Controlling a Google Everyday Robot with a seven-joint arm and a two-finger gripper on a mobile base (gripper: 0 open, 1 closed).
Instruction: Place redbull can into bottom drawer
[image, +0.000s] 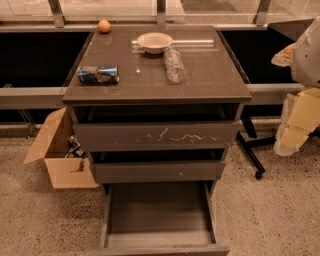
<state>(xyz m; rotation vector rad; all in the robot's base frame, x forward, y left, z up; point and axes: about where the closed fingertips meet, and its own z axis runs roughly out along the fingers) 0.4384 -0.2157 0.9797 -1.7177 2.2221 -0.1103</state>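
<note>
The redbull can (98, 74), blue and silver, lies on its side at the left front of the cabinet top (210, 80). The bottom drawer (159, 212) is pulled out wide, and its box interior shows nothing inside. My gripper (292, 127) hangs at the right edge of the view, beside the cabinet and higher than its top. It is far from the can and holds nothing that I can see.
A clear plastic bottle (174, 65) lies on the cabinet top near a white bowl (154, 42), with an orange (104, 26) at the back left. The top drawer (155, 135) and middle drawer (157, 171) stand slightly out. A cardboard box (60, 155) sits on the floor at the left, and a wheeled leg (251, 155) at the right.
</note>
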